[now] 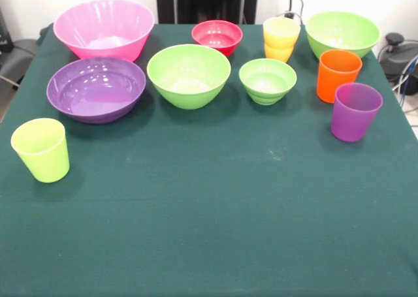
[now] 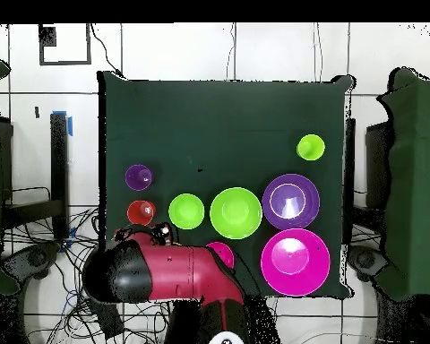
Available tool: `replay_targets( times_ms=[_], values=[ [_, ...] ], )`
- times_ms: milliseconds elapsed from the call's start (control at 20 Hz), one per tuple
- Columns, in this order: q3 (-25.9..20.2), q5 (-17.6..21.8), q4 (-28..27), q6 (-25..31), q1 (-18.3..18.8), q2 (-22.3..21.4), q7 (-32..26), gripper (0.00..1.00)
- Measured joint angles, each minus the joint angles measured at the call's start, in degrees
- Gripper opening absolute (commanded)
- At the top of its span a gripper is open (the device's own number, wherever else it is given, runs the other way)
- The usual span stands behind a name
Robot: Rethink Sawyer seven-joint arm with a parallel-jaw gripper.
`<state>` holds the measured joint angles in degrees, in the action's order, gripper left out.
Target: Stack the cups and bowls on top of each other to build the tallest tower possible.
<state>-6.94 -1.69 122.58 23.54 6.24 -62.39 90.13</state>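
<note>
All bowls and cups stand apart on the green table (image 1: 209,232); no tower stands. Along the far side are the large pink bowl (image 1: 104,28), the small red bowl (image 1: 217,36), the yellow-orange cup (image 1: 281,39) and a lime green bowl (image 1: 342,32). In front of them are the wide purple bowl (image 1: 96,88), a bigger green bowl (image 1: 189,75), a small green bowl (image 1: 268,80), the orange cup (image 1: 337,75) and the purple cup (image 1: 354,111). The lime green cup (image 1: 41,149) stands alone at the near left. The gripper (image 2: 162,235) shows only overhead, drawn back over the table's edge by the base.
In the overhead view the red and black arm (image 2: 169,273) is folded over the table's base-side edge. It hides the yellow-orange cup, one green bowl and part of the red bowl (image 2: 220,253). Cables and dark equipment (image 1: 398,55) lie beside the table.
</note>
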Motion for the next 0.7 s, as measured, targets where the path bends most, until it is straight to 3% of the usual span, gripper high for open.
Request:
replay_targets(
  times_ms=[700],
  values=[
    [-0.02,0.0,-6.19,-0.66,0.03,7.92,0.0,1.0]
  ],
)
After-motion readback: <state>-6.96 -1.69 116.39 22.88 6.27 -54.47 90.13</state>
